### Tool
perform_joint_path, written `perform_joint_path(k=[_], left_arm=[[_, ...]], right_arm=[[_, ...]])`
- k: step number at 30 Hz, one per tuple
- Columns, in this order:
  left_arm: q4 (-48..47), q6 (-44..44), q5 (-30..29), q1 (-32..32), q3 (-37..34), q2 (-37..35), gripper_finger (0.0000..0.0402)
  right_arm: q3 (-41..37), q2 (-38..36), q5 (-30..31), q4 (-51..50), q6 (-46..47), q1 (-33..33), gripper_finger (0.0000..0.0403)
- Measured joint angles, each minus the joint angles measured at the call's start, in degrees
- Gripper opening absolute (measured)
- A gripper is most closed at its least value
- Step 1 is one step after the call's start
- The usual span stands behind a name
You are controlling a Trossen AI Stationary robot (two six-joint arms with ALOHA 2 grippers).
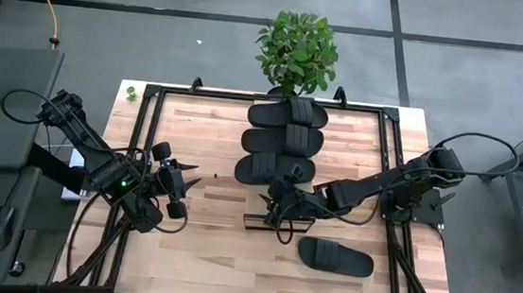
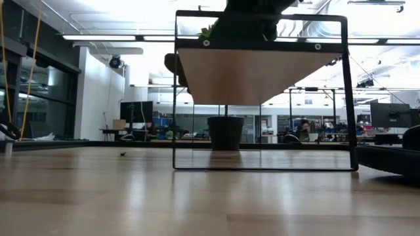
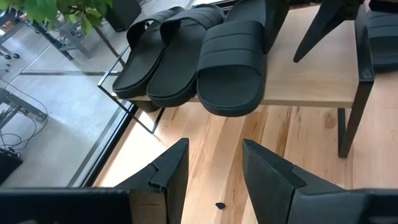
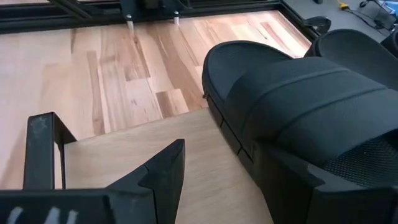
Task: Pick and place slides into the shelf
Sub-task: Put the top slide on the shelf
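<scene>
Black fingers of the right gripper (image 1: 282, 208) sit over the near end of the shelf (image 1: 264, 221), just past table centre toward 5 o'clock. One finger (image 4: 158, 171) shows above the pale board, the other is in front of the nearest slide's side; whether the jaws grip that slide cannot be told. Three slides (image 1: 284, 141) lie side by side on the shelf, running from the gripper toward 12 o'clock, the farthest just short of the potted plant (image 1: 296, 50). Fourth slide (image 1: 335, 257) lies flat on the tabletop (image 1: 204, 255) at 5 o'clock, apart from the shelf. Left gripper (image 1: 180, 185) waits at 9 o'clock, jaws parted and empty, aimed at the shelf; small dark speck (image 3: 219, 205) on the wood between its fingers.
</scene>
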Motion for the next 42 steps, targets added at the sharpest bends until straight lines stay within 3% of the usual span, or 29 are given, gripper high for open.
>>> perform_joint_path(k=[14, 27, 42], left_arm=[[0.02, 0.00, -0.02, 0.01, -0.01, 0.01, 0.0134], [0.02, 0.00, 0.00, 0.02, 0.00, 0.00, 0.0134], [0.02, 0.00, 0.00, 0.02, 0.00, 0.00, 0.0134]], right_arm=[[0.00, 0.00, 3.20, -0.12, -2.05, -0.07, 0.0183], [0.00, -0.04, -4.46, 3.75, -2.51, -0.17, 0.0183], [0.00, -0.04, -2.64, -2.19, -0.85, -0.09, 0.0183]])
